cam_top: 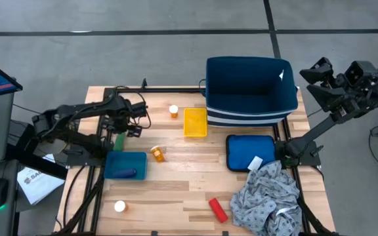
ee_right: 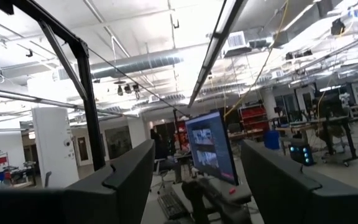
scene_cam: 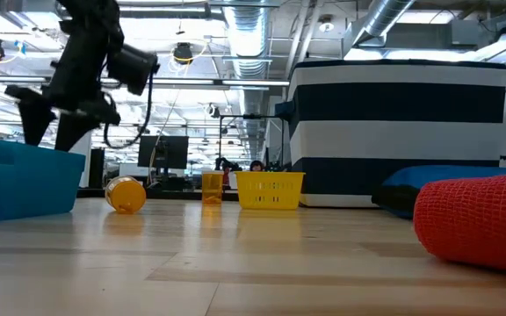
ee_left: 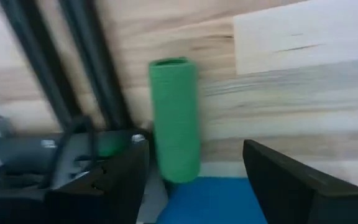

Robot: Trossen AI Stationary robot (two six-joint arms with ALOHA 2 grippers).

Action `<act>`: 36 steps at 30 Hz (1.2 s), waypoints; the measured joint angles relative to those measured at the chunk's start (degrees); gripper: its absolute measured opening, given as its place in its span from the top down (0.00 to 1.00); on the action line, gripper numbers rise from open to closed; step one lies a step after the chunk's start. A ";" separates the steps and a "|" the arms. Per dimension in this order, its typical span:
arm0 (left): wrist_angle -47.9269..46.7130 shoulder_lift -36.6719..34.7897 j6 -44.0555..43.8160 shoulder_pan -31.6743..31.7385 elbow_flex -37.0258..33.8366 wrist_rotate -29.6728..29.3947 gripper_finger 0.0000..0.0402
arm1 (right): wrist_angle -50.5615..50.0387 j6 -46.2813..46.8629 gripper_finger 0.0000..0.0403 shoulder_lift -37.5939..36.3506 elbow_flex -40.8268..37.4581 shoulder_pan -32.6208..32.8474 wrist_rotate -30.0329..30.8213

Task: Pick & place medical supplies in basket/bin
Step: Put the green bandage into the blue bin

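A green cylinder (ee_left: 174, 118) (cam_top: 119, 139) lies on the wood next to a small blue tray (cam_top: 113, 159). My left gripper (ee_left: 194, 180) (cam_top: 128, 126) hovers open above it, a finger on either side, touching nothing. A blue cylinder (cam_top: 127, 173) lies in that tray. Orange pill bottles: one upright (cam_top: 173, 111) (scene_cam: 212, 187), one on its side (cam_top: 157, 154) (scene_cam: 126, 194), one upright near the front edge (cam_top: 119, 206). A red cylinder (cam_top: 218, 210) (scene_cam: 477, 219) lies beside the crumpled grey patterned cloth (cam_top: 268, 196). My right gripper (cam_top: 312, 73) (ee_right: 194, 180) waits open, raised off the table's right side.
A yellow basket (cam_top: 195, 122) (scene_cam: 271, 189) stands mid-table beside a large dark blue striped bin (cam_top: 251, 92) (scene_cam: 402, 132). A flat blue lid (cam_top: 241, 149) with a white item (cam_top: 255, 162) lies in front of the bin. Black frame rails run along the table's edges.
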 joint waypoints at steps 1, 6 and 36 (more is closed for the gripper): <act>0.87 0.00 -0.95 0.00 -1.03 0.27 0.38 | 0.23 -0.19 0.42 0.00 0.00 0.00 -0.02; 6.00 -0.03 -5.70 0.26 -5.78 0.41 0.38 | 0.88 -0.44 0.42 0.00 0.00 0.00 -0.02; 23.92 -1.60 -7.18 2.21 -13.10 -0.66 0.69 | 0.78 -0.56 0.42 0.02 0.00 0.00 -1.53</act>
